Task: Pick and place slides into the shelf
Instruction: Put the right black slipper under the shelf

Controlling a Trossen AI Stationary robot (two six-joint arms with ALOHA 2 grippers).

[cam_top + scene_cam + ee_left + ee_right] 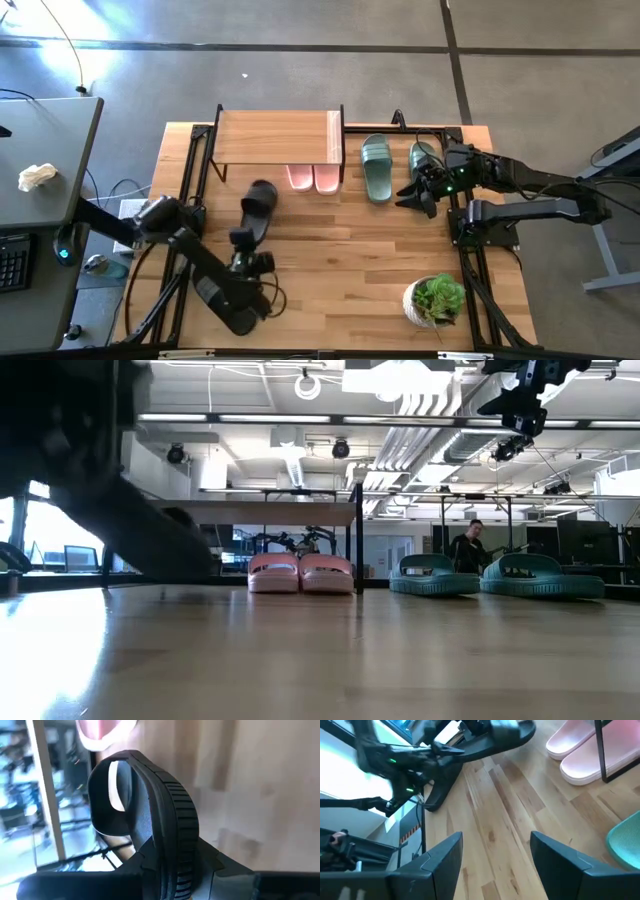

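We have the left gripper (247, 238) clenched on a black slide (259, 200), heading for the shelf (275, 135); next, tuck it beside the pink pair (313, 177); right gripper (418, 190) hangs open

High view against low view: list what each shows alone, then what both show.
Only the high view: the potted plant and the shelf's wooden plank top.

Only the low view: the room behind, with a person and ceiling pipes.

Both: the pink slides under the shelf, the green pair right of it, the left gripper holding the black slide, and the open right gripper.
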